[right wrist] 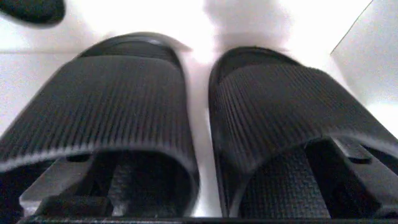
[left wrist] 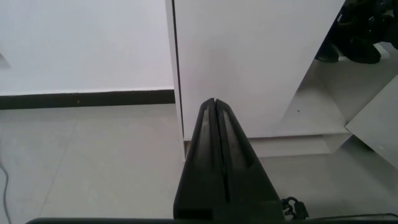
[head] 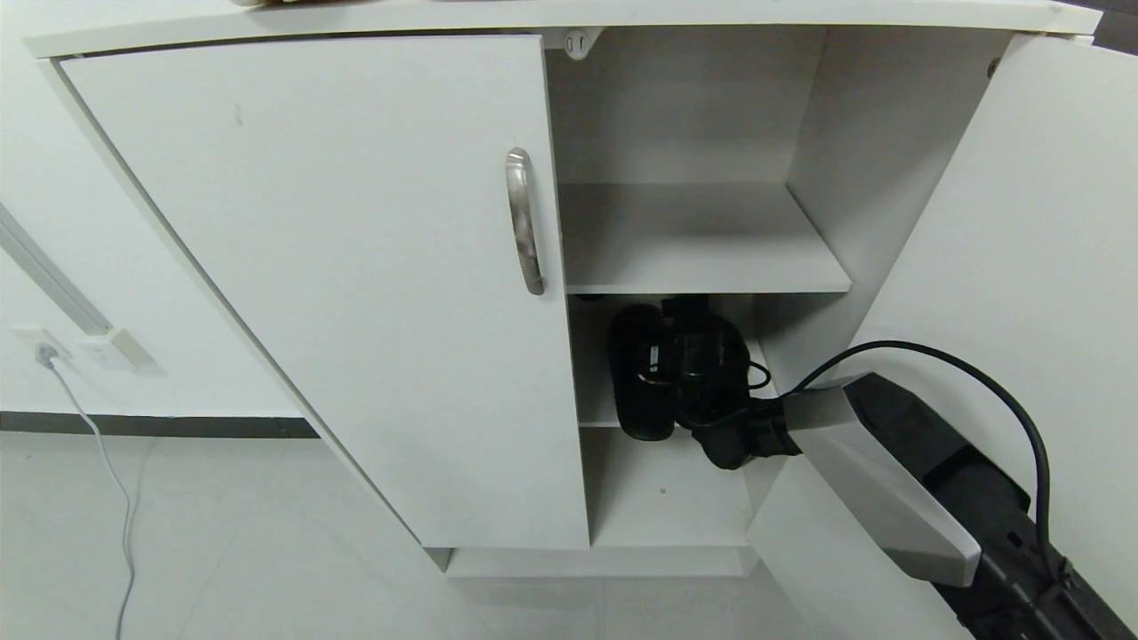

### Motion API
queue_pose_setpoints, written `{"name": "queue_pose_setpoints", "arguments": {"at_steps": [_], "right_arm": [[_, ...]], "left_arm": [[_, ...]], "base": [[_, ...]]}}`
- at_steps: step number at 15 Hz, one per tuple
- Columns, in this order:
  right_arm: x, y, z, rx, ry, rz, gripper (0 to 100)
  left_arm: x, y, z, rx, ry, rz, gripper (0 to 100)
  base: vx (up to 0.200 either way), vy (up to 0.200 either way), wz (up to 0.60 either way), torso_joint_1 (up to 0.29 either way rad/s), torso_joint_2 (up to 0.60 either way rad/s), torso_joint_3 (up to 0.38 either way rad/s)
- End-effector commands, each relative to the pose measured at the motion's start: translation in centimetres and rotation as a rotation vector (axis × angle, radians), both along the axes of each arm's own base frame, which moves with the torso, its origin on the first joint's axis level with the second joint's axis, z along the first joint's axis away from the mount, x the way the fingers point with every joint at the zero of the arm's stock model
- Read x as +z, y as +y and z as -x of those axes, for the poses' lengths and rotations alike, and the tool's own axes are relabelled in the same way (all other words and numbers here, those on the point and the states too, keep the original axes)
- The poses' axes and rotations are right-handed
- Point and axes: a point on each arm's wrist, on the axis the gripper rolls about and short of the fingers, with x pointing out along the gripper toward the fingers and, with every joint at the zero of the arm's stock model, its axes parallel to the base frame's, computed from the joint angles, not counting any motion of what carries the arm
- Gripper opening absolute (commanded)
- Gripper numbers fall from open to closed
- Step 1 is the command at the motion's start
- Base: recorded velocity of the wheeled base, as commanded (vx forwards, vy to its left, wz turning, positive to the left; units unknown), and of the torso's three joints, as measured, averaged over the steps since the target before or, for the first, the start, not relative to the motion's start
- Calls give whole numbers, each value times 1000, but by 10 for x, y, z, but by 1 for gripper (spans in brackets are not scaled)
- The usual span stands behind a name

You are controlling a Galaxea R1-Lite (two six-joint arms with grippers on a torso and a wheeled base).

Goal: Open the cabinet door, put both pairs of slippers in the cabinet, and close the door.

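Slippers [right wrist: 124,106]: one black pair lies side by side in front of my right gripper [right wrist: 208,158], on the lower shelf [head: 594,400] of the cabinet [head: 693,107], at lower centre of the head frame. My right jaws are spread wide, one finger [right wrist: 59,180] under each strap, squeezing nothing. A black slipper [head: 638,373] shows there, just left of my right arm [head: 871,462]. The right door [head: 1022,267] stands open. The left door [head: 356,267] is closed, handle [head: 524,222] upright. My left gripper [left wrist: 214,106] is pressed closed on nothing, over the floor [left wrist: 93,162] near the cabinet's base.
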Motion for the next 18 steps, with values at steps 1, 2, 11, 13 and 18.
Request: {"name": "queue_pose_setpoints", "arguments": {"at_steps": [1,2,11,13,18], "right_arm": [[3,-1,12,10,25,19,100],[1,-1,12,10,25,19,100],[2,-7,33,20,10,11,100],[9,-7,53,39,-4,2,100],[15,-14,125,119,0,5,100]], "left_arm": [[0,0,0,1,2,0,0],[0,0,0,1,2,0,0],[0,0,0,1,2,0,0],[0,0,0,1,2,0,0],[0,0,0,1,2,-1,0]], "base": [[0,0,0,0,0,0],[0,0,0,0,0,0],[0,0,0,0,0,0],[0,0,0,0,0,0],[0,0,0,0,0,0]]}}
